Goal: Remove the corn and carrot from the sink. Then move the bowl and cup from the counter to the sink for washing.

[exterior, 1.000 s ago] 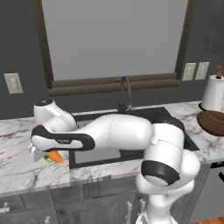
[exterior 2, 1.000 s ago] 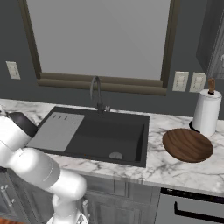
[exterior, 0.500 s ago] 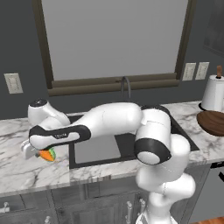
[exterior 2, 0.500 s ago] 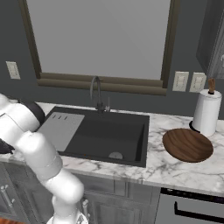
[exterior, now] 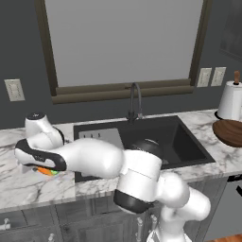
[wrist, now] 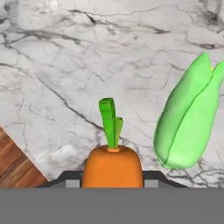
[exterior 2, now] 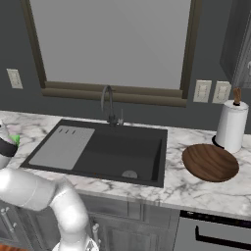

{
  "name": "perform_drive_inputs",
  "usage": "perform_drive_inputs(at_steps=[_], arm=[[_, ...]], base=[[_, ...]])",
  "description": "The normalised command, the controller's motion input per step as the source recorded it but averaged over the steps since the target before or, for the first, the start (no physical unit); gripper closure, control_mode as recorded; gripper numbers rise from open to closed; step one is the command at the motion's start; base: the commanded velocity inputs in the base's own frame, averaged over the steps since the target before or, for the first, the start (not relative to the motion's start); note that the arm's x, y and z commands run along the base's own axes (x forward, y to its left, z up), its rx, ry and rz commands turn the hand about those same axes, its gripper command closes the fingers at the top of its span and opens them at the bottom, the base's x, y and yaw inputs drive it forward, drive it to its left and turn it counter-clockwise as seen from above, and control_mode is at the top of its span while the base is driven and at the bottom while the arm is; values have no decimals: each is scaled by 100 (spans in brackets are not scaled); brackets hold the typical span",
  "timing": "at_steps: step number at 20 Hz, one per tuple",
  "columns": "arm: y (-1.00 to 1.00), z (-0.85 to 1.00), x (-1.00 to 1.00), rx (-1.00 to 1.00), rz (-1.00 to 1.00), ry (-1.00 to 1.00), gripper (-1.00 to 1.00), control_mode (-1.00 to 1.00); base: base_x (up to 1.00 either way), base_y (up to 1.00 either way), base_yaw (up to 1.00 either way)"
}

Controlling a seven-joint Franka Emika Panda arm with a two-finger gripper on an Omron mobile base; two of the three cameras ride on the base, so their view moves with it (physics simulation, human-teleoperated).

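Gripper (wrist: pixel 113 186) part closed, clamping carrot (wrist: pixel 112 166) over counter (wrist: pixel 65 65) left of sink (exterior: pixel 179 137); carrot long axis runs along fingers, green top pointing away from hand. Corn (wrist: pixel 188 118) lying just beyond, roughly parallel, apart.

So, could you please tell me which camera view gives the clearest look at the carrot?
The hand view: the carrot sits large and centred between the hand's fingers, leaf pointing up, over the counter beside the corn. The left base view shows just a small orange sliver under the hand. In the right base view I cannot make it out.
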Motion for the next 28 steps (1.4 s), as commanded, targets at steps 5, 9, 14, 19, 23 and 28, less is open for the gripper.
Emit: perform_drive_inputs(at_steps=[5, 9, 14, 19, 23, 28], arm=[[27, -12, 28, -8, -2, 3, 100, -100], [25, -16, 17, -7, -2, 16, 100, -100], [9, -21, 10, -2, 0, 17, 100, -100], [10, -27, 7, 0, 0, 13, 100, -100], [16, -26, 3, -1, 0, 4, 100, -100], [19, -27, 0, -4, 0, 0, 100, -100]], base=[[0, 0, 0], [0, 0, 0], [0, 0, 0], [0, 0, 0], [0, 0, 0], [0, 0, 0]])
